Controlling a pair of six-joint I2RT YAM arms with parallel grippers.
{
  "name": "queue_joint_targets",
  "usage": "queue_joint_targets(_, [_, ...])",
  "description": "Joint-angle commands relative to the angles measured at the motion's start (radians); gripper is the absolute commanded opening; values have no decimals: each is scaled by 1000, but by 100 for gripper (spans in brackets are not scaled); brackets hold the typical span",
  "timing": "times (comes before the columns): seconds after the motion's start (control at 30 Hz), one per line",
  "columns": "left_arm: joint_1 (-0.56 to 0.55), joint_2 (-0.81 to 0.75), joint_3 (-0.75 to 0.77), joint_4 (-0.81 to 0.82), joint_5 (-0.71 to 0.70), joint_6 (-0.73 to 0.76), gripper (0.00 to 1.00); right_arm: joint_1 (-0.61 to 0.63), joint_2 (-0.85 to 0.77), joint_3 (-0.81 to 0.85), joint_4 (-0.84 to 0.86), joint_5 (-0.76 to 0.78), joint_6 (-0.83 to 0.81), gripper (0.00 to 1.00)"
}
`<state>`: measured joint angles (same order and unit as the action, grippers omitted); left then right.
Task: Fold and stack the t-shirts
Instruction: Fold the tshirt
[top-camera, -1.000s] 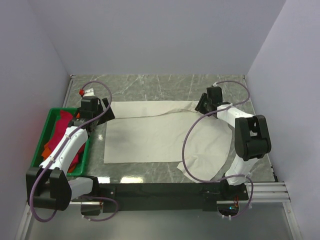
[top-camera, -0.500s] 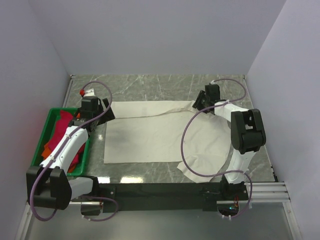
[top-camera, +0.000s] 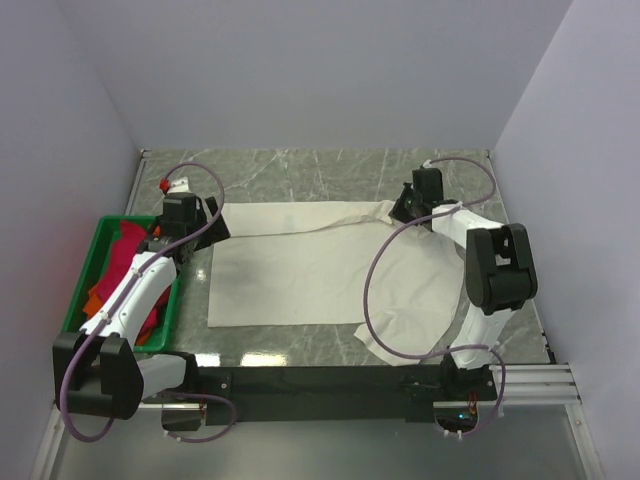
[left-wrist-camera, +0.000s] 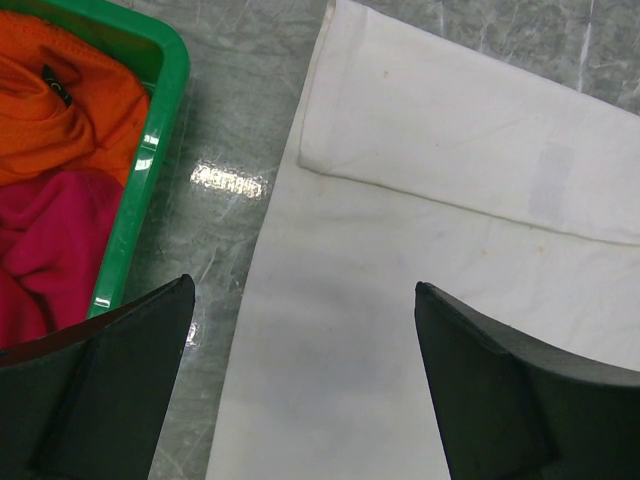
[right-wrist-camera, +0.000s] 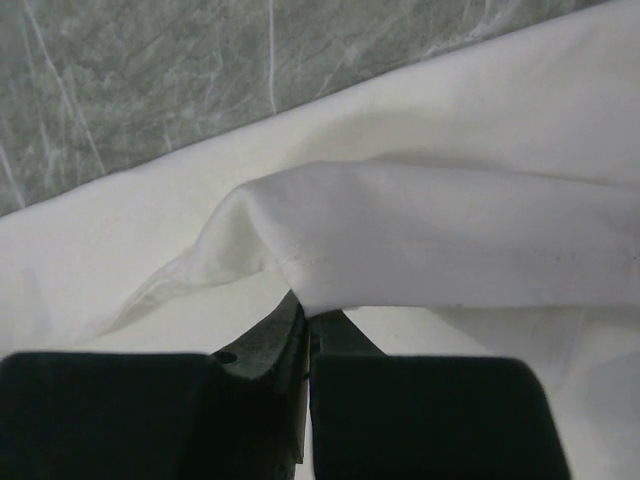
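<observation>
**At the table's near edge, two arms reach out to a spread cream shirt**

At the near edge, both arm bases sit on a black bar, with the grey veined marble table (top-camera: 300, 165) running away from them to plain pale walls (top-camera: 300, 70) that close in the far end and both sides.

The cream t-shirt (top-camera: 300, 275) lies flat in the middle of the table, its long axis running left to right. A folded-over band runs along its far edge, and a looser, rumpled part spreads toward the near right. Which end is the collar cannot be told. On the left, a green crate (top-camera: 98, 243) holds the crimson-pink shirt (top-camera: 125, 262) and the orange shirt (top-camera: 92, 297), bunched together.

The left arm bends out left from its base, its forearm reaching across over the crate. The left gripper (left-wrist-camera: 302, 290) hovers over the cream shirt's left edge with its fingers spread wide, holding nothing.

The right arm rises from its base to a raised elbow on the right, its forearm reaching far and leftward. The right gripper (right-wrist-camera: 306, 312) is at the shirt's far right corner, fingers pressed together on a lifted fold of the cream cloth.
</observation>
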<state>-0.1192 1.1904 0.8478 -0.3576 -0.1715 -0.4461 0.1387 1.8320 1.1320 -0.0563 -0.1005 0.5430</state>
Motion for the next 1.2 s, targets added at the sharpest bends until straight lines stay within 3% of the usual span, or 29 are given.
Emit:
queue_joint_targets(0.0, [0,-14,-3,22,17,14,96,-5,-105,-17,-14,-8,29,0])
queue_joint_targets(0.57, [0,-5,2,14,38,15,97,13,-209,-84,-234,-208,203,2])
queue_joint_targets(0.93, [0,11,5,11,50,15,96,102,-135,-109,-209,-338,118,22])
queue_joint_targets(1.0, [0,12,4,12,53,15,97,113,-131,-100,-206,-367,109,34])
queue_joint_targets(1.03, [0,12,4,14,55,14,97,111,-134,-89,-212,-372,104,36])
queue_joint_targets(1.17, [0,9,-3,26,111,11,97,101,-217,-78,-283,-259,37,40])
